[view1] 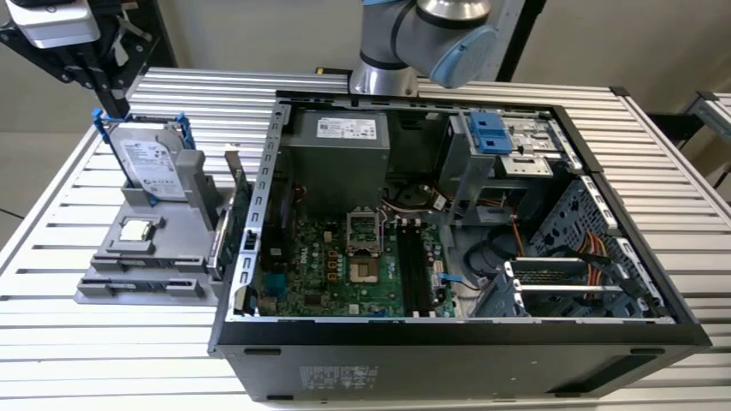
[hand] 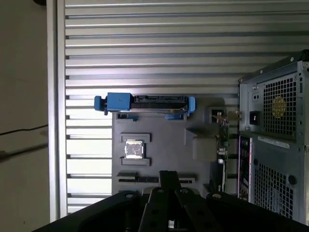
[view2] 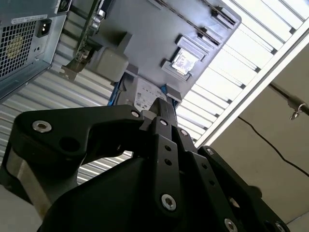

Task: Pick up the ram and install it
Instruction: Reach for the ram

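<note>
Slatted table [view1: 68, 342], free slats around the parts. Open computer case [view1: 457, 338]; white sticker on power supply [view1: 337, 163], print not legible. Grey fixture [view1: 109, 257] just beside the case wall carries a labelled hard drive [view1: 149, 158] and processor [view1: 137, 229]. The ram [view1: 146, 282] sits in the fixture's front slots. Gripper [view2: 161, 108] above the fixture, fingers pressed together on nothing.

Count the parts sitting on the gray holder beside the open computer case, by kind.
hard drive: 1
processor chip: 1
ram stick: 2
expansion card: 1
Total: 5
</note>
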`<state>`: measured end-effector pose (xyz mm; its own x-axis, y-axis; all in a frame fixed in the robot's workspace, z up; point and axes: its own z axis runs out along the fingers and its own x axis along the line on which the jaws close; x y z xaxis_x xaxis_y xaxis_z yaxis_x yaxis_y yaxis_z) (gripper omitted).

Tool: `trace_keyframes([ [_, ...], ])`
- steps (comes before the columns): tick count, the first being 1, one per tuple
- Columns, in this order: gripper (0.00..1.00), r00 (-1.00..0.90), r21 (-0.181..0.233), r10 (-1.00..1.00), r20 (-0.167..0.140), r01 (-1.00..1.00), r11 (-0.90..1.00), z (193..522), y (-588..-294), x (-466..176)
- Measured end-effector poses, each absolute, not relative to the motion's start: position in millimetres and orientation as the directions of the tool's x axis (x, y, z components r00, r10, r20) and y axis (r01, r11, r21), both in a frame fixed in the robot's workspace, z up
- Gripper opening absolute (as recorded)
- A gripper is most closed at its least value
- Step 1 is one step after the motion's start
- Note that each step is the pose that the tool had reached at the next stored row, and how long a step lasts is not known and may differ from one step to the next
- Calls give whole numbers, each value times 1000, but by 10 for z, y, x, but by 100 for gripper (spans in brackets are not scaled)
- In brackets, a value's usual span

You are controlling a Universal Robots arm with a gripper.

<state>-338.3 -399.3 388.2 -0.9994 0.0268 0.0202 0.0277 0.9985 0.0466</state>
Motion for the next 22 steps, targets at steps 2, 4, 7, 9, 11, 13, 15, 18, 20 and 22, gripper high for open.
trace_keyframes([
  [2,0,-999,47,33,20,34,998,3881,-3993,-3384],
  [4,0,-999,47,33,20,34,998,3881,-3992,-3384],
  [7,0,-999,47,34,20,35,998,3881,-3993,-3384],
  [9,0,-999,47,34,21,35,998,3878,-3999,-3385],
  [11,0,-999,47,34,21,35,998,3876,-4012,-3385],
  [13,0,-999,47,34,22,35,998,3872,-4030,-3384],
  [15,0,-999,47,34,22,35,998,3868,-4047,-3384],
  [18,0,-999,46,34,24,35,998,3865,-4071,-3384],
  [20,0,-999,46,34,26,35,998,3862,-4090,-3384],
  [22,0,-999,46,34,27,35,998,3859,-4110,-3384],
])
